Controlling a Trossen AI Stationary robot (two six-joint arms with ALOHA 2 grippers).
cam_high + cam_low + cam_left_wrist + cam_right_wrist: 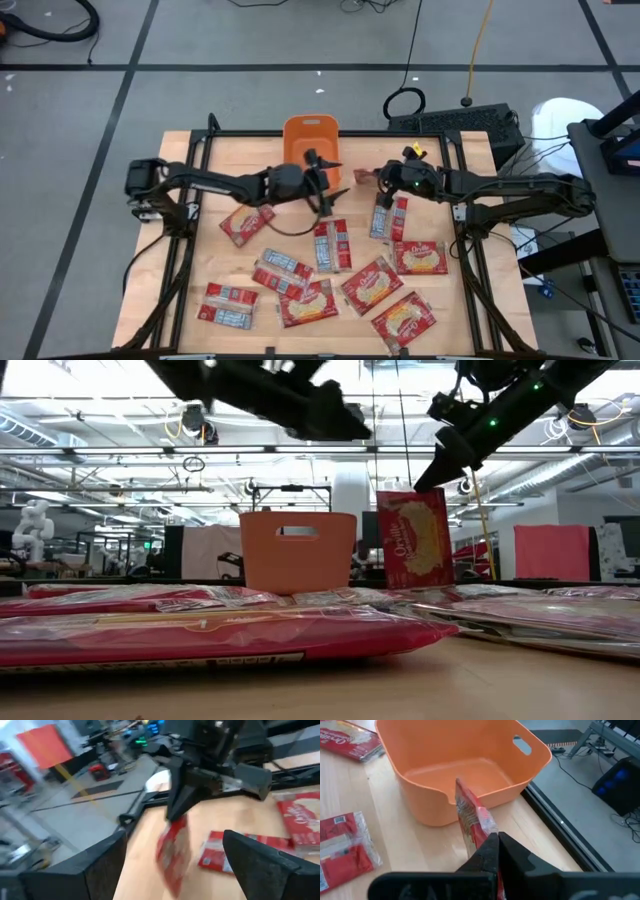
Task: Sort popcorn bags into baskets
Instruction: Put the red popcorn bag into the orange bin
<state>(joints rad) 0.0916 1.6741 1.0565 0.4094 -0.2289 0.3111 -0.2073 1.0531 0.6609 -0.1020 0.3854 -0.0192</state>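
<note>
The orange basket (310,138) stands at the table's far edge, also in the low view (298,550) and the right wrist view (465,765). My right gripper (379,171) is shut on one red popcorn bag (413,540), just right of and nearer than the basket. Close to its left, my left gripper (328,185) stands open with nothing between its fingers. In the left wrist view the held bag (172,855) hangs beyond its two fingers. Several more popcorn bags (330,245) lie flat on the table's near half. My right gripper pinches the bag between its two fingers at the upper edge (487,831), near the upper corner (430,495). The fingers slant downward from the table's right side. The bag hangs upright below them, its cream-label face toward the near edge, lifted off the table.
Loose bags (400,318) crowd the near and right part of the table. One lies left of the basket (350,740). A black frame rail (250,133) runs along the far edge. A keyboard (460,122) sits beyond the far right corner. Bare wood (180,260) shows at left.
</note>
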